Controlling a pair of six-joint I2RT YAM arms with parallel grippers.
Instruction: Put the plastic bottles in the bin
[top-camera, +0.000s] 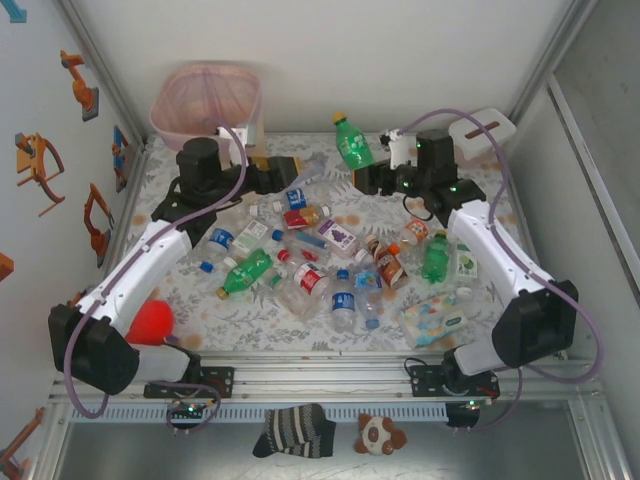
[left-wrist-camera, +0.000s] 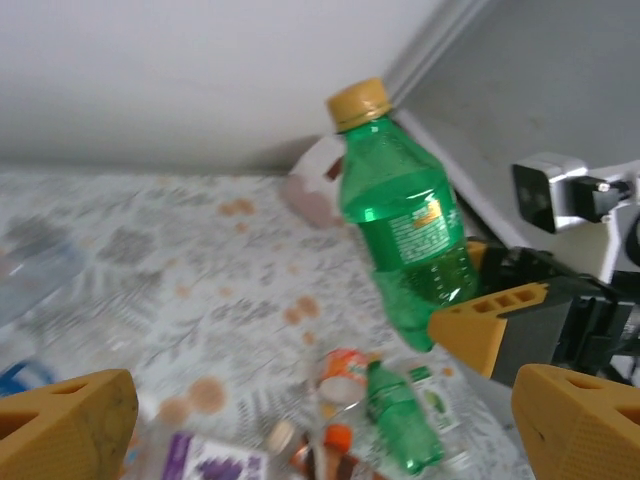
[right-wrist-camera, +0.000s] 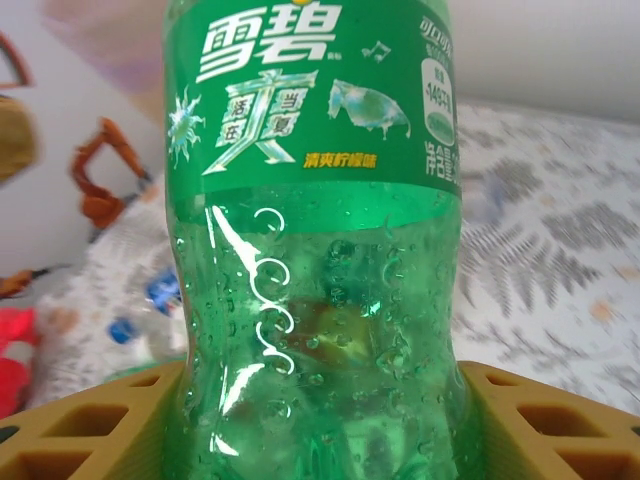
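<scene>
The right end effector (right-wrist-camera: 312, 415) is pinching the green bottle (top-camera: 352, 143) near its bottom. The bottle is tilted in the air, yellow cap on top, high above the tabletop (top-camera: 200, 300), so it will not bump the other bottles (top-camera: 300, 270) lying in a heap below. The bin (top-camera: 168, 120) sits in the far left corner, well apart from the bottle. The left end effector (left-wrist-camera: 320, 425) is spread wide and faces the bottle, maybe ready to take it. Inside the bin looks empty, though it is hard to see.

right claw (top-camera: 367, 176) apparently gripping green bottle (top-camera: 352, 144), bin (top-camera: 205, 102) in far-left corner
</scene>
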